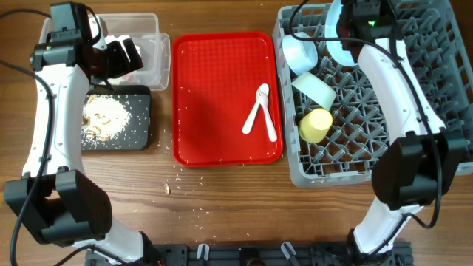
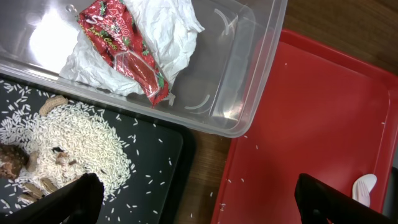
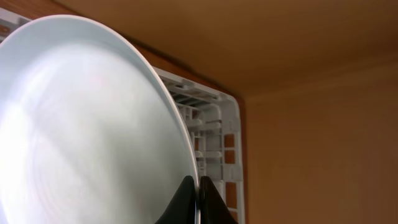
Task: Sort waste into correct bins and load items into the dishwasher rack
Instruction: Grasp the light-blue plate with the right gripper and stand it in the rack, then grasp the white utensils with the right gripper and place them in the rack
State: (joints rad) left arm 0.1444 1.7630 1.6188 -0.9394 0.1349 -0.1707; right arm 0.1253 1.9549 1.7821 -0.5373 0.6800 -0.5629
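My left gripper (image 1: pixel 124 53) hangs open and empty over the clear waste bin (image 1: pixel 151 29). In the left wrist view (image 2: pixel 202 205) its fingers straddle the gap between the black tray and the red tray. The bin (image 2: pixel 249 74) holds a crumpled white napkin (image 2: pixel 165 28) and a red wrapper (image 2: pixel 124 46). My right gripper (image 1: pixel 347 33) is shut on the rim of a white plate (image 1: pixel 341 53) at the far end of the grey dishwasher rack (image 1: pixel 436 66). In the right wrist view the fingers (image 3: pixel 199 199) pinch the plate (image 3: pixel 87 124) on edge.
A black tray (image 1: pixel 137 125) holds rice and food scraps (image 2: pixel 68 143). The red tray (image 1: pixel 214 89) carries a white fork and spoon (image 1: pixel 260 111) and stray rice grains. The rack holds a white bowl (image 1: pixel 299 52), a white cup (image 1: pixel 314 87) and a yellow cup (image 1: pixel 316 125).
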